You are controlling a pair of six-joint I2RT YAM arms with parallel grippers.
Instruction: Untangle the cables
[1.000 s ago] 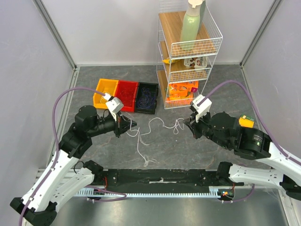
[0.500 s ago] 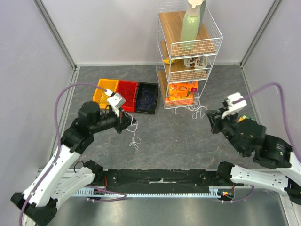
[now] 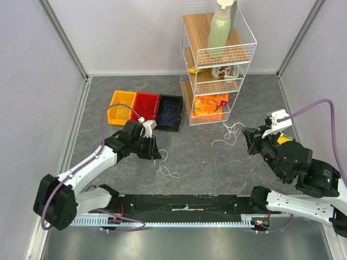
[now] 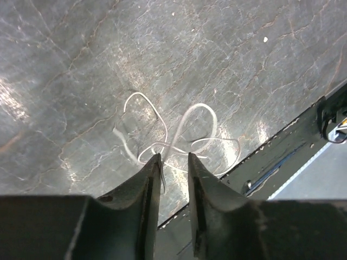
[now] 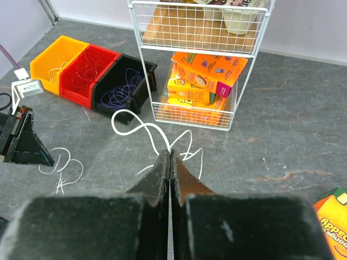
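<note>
Left gripper point(image 4: 174, 157): low over the table, fingers spread with a narrow gap, nothing pinched.
Left white cable point(image 4: 169, 146): lies in loose loops on the table just in front of those fingertips.
Right gripper point(image 5: 170, 153): fingers pressed together, pinching the right white cable point(image 5: 160, 140) at the tips.
Right white cable: loops from the tips toward the foot of the wire rack point(image 3: 227, 55), well apart from the left one.
Around: yellow bin point(image 5: 59, 51), red bin point(image 5: 73, 86) and black bin point(image 5: 143, 92) in a row left of the rack, holding white, red and purple wires. Orange boxes point(image 5: 209, 67) sit on the lowest shelf, a green bottle point(image 3: 219, 30) on top.
In the way: the rack's foot just beyond the right cable.
Change: a second ago one white tangle stretched between both grippers. Half a second ago the left cable dangled from its gripper; now it lies released and that arm has dropped lower.
</note>
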